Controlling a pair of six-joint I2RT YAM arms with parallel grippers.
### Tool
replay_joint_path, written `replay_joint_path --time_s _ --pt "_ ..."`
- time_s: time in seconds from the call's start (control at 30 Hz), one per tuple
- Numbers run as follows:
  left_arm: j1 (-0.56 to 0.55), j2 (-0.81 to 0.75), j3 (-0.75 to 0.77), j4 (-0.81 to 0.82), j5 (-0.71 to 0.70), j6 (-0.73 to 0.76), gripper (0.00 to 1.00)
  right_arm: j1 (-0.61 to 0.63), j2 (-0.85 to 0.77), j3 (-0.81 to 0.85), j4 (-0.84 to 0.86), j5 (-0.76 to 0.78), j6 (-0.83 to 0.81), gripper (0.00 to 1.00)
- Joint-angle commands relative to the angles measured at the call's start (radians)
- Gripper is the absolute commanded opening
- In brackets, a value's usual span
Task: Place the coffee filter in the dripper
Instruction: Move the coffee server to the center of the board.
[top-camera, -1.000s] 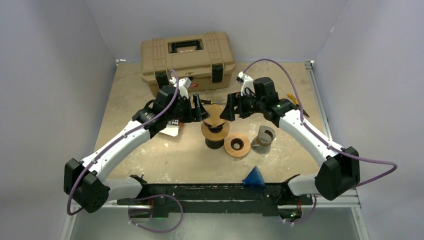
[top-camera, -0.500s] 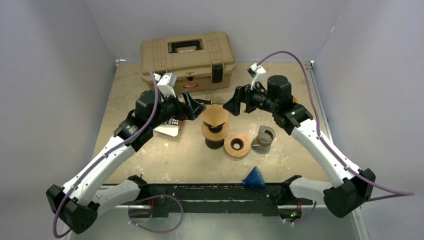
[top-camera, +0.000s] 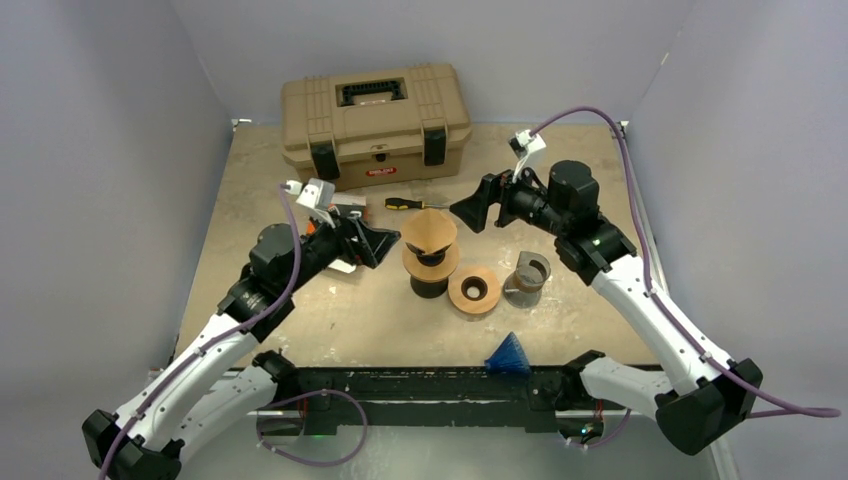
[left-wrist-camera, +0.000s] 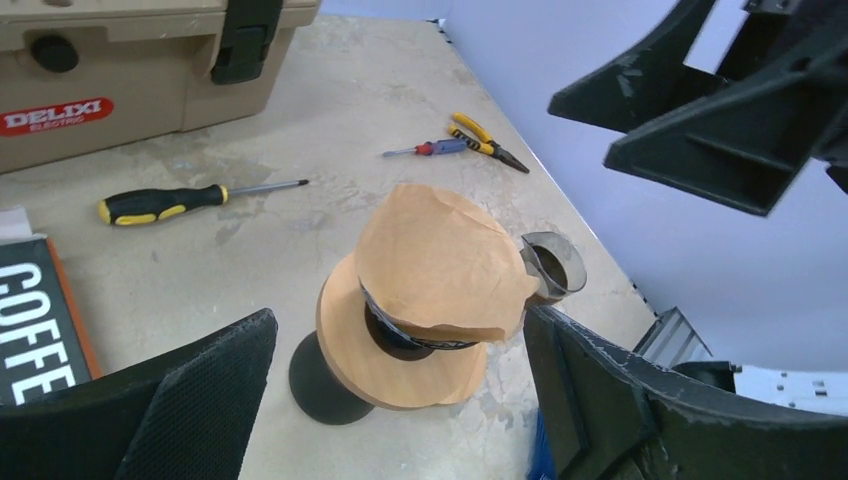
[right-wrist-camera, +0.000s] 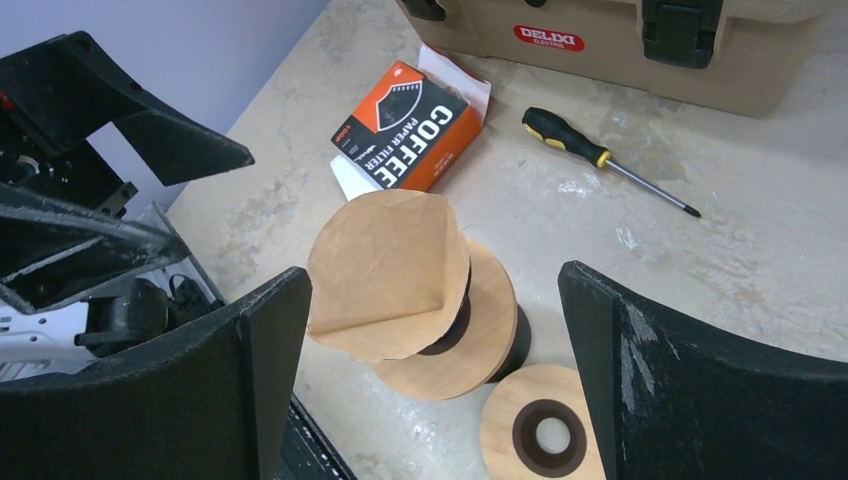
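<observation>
Tan paper cone filter (top-camera: 430, 230) perched on the round wooden dripper (top-camera: 430, 263), middle of the bench (top-camera: 350, 320).
The left tool (top-camera: 376, 243) gapes at the dripper's nine o'clock, gripping nothing; the filter in the middle lies folded flat and leaning, not bedded down; the right tool (top-camera: 477, 206) gapes empty at two o'clock. My worry: that lopsided paper flops off, or a passing finger clips it.

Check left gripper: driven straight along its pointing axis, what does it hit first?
Left gripper probably meets the coffee filter first, perched on the dripper; depth is unclear.
</observation>
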Motion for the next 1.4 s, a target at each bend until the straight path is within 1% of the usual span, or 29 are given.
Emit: replay_joint_path --time_s 0.0,0.1,0.23,0.37,0.43,0.5,0.7,0.93,1.0,1.1,1.27,1.37 --pt "0.006 -0.034 -0.037 0.147 0.124 0.069 0.94 -0.002 -0.021 -0.012 0.056 0.018 0.004 0.97" --pt "0.006 -0.007 -0.016 0.128 0.224 0.086 0.96 -0.002 -0.024 -0.019 0.059 0.018 0.004 0.97" --pt "0.003 0.046 0.003 0.091 0.316 0.089 0.97 -0.002 -0.029 -0.026 0.06 0.02 0.005 0.97" --pt "-0.043 0.098 0.009 0.053 0.349 0.115 0.98 -0.003 -0.035 -0.032 0.061 0.029 0.006 0.97" --pt "-0.084 0.114 0.014 0.023 0.327 0.14 0.99 -0.002 -0.035 -0.031 0.058 0.031 0.006 0.97" --pt "-0.117 0.114 0.014 -0.01 0.274 0.149 0.99 -0.002 -0.035 -0.028 0.052 0.034 0.005 0.97" --pt "-0.151 0.073 -0.04 -0.062 0.133 0.155 0.99 -0.002 -0.042 -0.031 0.048 0.051 0.0 0.98" --pt "-0.179 0.043 -0.167 -0.027 0.076 0.119 0.99 -0.002 -0.049 -0.035 0.044 0.07 -0.005 0.98" --pt "-0.198 0.05 -0.205 0.003 0.049 0.103 0.99 -0.002 -0.047 -0.035 0.044 0.073 -0.006 0.98" --pt "-0.235 0.051 -0.26 0.049 -0.032 0.084 0.99 -0.002 -0.045 -0.034 0.043 0.079 -0.009 0.98" --pt "-0.282 0.039 -0.391 0.234 -0.158 0.07 0.99 -0.002 -0.047 -0.037 0.043 0.085 -0.008 0.98" --pt "-0.295 0.057 -0.469 0.368 -0.195 0.084 0.99 -0.002 -0.047 -0.036 0.042 0.093 -0.01 0.99"
